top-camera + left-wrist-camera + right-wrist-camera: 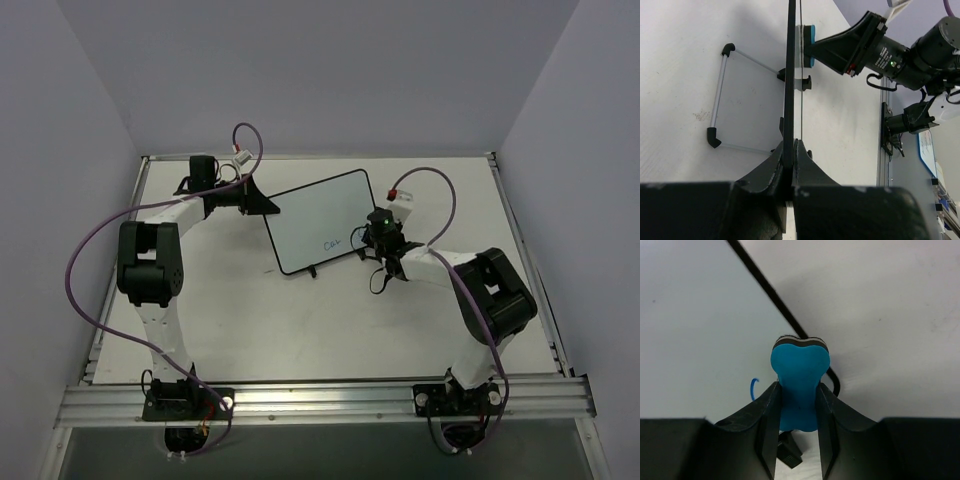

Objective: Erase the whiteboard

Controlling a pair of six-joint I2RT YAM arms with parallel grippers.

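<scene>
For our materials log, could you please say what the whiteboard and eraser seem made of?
The whiteboard: smooth white panel, probably coated, in a thin black frame, likely plastic. The eraser: matte blue foam, apparently, with a dark felt-like layer at its tip.

This is a robotics lab test cell. A white table is boxed in on its left, far and right sides by plain pale walls. An aluminium extrusion rail runs along the near edge, with two robot arms bolted to it on black plates — the left arm and the right arm. Purple cables loop loose from both arms, and a small whiteboard stands mid-table.
</scene>
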